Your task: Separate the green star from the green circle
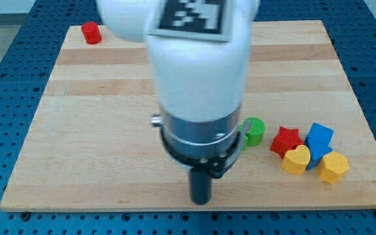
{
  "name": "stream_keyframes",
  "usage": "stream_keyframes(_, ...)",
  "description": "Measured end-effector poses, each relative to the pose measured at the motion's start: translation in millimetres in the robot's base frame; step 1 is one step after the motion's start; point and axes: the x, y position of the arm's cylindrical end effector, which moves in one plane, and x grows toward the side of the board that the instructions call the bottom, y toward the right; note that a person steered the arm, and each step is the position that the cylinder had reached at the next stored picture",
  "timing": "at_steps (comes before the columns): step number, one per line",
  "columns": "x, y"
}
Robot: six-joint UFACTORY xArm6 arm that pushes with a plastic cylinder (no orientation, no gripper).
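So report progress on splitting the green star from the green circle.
Nothing looks done yet. The green circle sits just right of my arm's body, and the green star is partly visible, partly hidden behind the arm, up against the circle's left side, so they are not separated. My tip is low on the wooden board, below-left of the circle and apart from it. The whole push remains.

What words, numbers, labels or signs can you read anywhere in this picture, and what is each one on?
No readable words, letters or numbers anywhere.
The one sign: a black-and-white square marker on the white arm housing, cut off by the view's top; a pattern, not text.
The blocks, such as the green circle, and the wooden board bear no print.
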Motion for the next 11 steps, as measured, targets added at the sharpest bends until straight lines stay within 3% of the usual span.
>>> stream_keyframes(3,-50.9,27.1)
stream_keyframes(6,-43.9,52.0)
stream_keyframes(11,-131.8,52.8)
